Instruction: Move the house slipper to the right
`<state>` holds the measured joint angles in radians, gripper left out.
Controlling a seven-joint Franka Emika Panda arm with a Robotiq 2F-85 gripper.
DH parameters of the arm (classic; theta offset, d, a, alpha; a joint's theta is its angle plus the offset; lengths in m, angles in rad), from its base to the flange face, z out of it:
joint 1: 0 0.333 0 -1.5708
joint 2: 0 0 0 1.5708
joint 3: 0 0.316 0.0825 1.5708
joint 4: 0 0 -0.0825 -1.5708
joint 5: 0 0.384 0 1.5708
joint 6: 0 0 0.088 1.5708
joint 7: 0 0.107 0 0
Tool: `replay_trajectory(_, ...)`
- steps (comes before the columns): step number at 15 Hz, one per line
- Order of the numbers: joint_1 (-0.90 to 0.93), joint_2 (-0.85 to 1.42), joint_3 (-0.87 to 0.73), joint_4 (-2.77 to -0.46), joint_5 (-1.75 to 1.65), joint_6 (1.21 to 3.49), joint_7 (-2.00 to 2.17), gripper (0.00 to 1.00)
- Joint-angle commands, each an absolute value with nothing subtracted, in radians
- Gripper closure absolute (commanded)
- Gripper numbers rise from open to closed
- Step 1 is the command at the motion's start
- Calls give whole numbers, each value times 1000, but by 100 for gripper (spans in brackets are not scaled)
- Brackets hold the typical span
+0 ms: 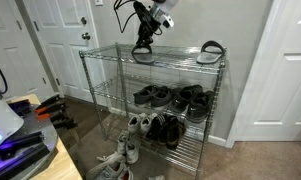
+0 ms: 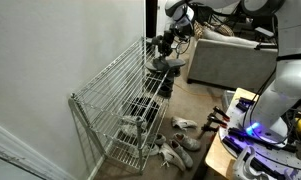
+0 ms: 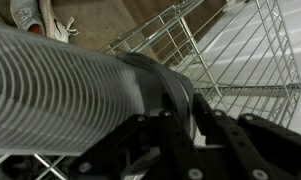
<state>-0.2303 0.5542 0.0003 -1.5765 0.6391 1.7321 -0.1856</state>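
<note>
In an exterior view the camera faces the wire shoe rack (image 1: 155,95) front-on from mid-room, slightly above it. In an exterior view it looks along the same rack (image 2: 115,115) from one end, farther back. The wrist view sits very close, looking past the fingers (image 3: 250,140) onto the top wire shelf (image 3: 245,60).

The house slipper (image 1: 143,55) is dark grey-black and the end effector (image 1: 144,44) is black. The shoe rack (image 1: 178,56) is silver wire in a fine grid. The slipper on the right (image 1: 211,50) is dark with a paler rim. The lower shoes (image 1: 180,98) are black, the floor shoes (image 1: 118,160) white and the carpet (image 1: 260,160) tan.
</note>
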Motion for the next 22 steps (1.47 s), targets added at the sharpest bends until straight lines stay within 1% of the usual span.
replay_trajectory(1, -232, 537, -5, -1572, 664, 1731, -168, 98)
replay_trajectory(4, -235, 535, -7, -1563, 668, 1733, -166, 100)
replay_trajectory(5, -234, 532, -10, -1565, 667, 1744, -161, 97)
replay_trajectory(9, -235, 509, -25, -1577, 664, 1818, -170, 97)
replay_trajectory(16, -237, 535, -31, -1444, 654, 1913, -128, 97)
replay_trajectory(22, -233, 616, -29, -1314, 672, 1956, 91, 97)
